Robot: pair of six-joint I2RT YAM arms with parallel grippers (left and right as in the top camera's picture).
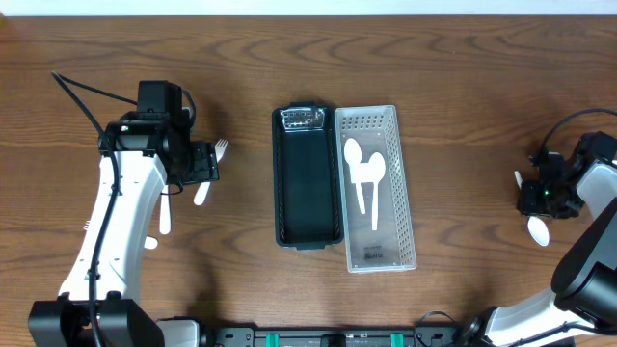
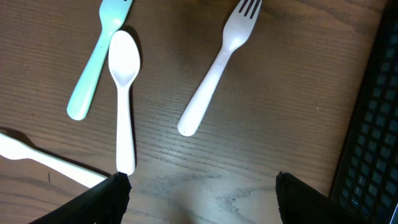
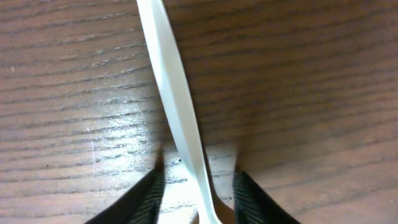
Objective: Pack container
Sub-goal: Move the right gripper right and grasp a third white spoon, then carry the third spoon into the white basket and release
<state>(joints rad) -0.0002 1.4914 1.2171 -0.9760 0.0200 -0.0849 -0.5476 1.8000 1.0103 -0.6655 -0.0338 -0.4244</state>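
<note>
A clear white perforated container [image 1: 405,145] lies at the table's middle with two white spoons [image 1: 366,178] in it. A black tray [image 1: 308,183] lies against its left side. My left gripper [image 1: 204,164] [image 2: 199,190] is open and empty, well above the wood. Just ahead of it lie a white fork [image 2: 214,74], a white spoon [image 2: 123,93], a teal utensil [image 2: 92,68] and another white utensil [image 2: 37,158]. My right gripper [image 1: 540,198] [image 3: 200,193] is open, its fingers on either side of a white spoon's handle [image 3: 171,87] without touching it; the spoon's bowl [image 1: 538,229] lies on the table.
The black tray's edge [image 2: 376,124] is close on the left gripper's right. More white cutlery [image 1: 164,212] lies beside the left arm. The arm bases stand at the table's front edge.
</note>
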